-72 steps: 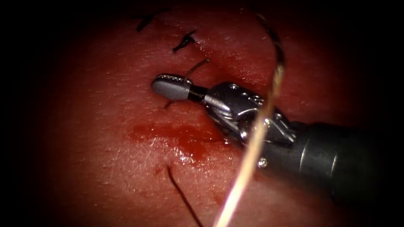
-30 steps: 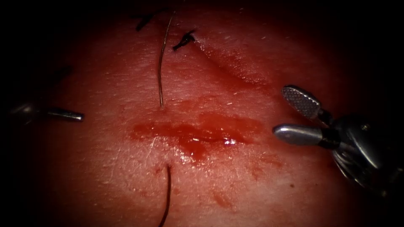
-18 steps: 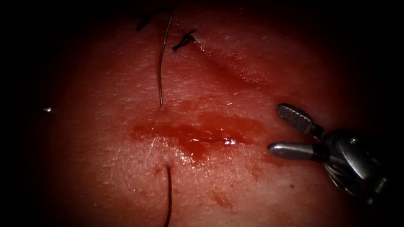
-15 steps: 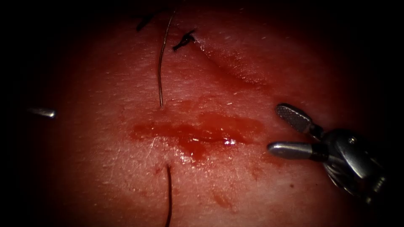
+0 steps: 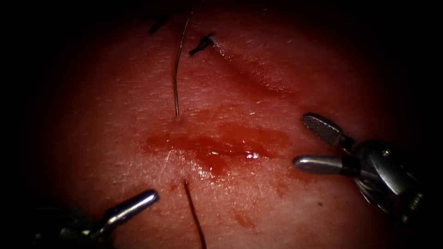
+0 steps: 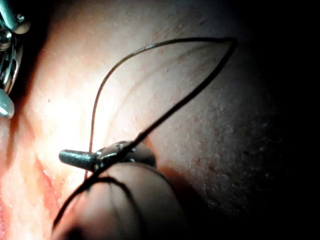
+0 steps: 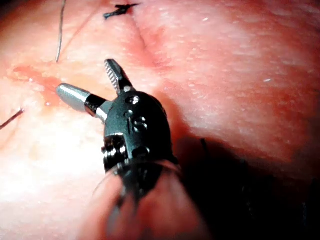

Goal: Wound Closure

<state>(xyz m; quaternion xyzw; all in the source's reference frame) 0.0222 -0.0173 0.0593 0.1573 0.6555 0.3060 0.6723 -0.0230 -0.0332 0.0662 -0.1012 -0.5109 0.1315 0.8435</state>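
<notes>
Close overhead look at the tissue (image 5: 106,110), with a smear of red fluid (image 5: 212,147) across its middle.

The thread (image 5: 175,74) runs as a thin straight line from the far edge and enters the tissue just on the far side of the fluid. A second length (image 5: 194,216) leaves the tissue just on the near side and slants away to the near right. Two dark cut ends of thread (image 5: 202,44) sit farther off.

The right pincer (image 5: 302,140) hovers to the right of the fluid. It is spread wide, grips nothing and points left, level with the smear; its wrist view shows the same gape (image 7: 85,76).

The left pincer (image 5: 147,198) comes in from the near left with its jaws pressed together, tip pointing far-right, just beside the near length of thread and nearer to it than the right one. In its wrist view (image 6: 67,157) thread (image 6: 150,47) loops overhead and crosses the tool, but I cannot tell whether it is pinched.

I cannot tell where the needle lies.

Bare tissue lies open between the two tools.
</notes>
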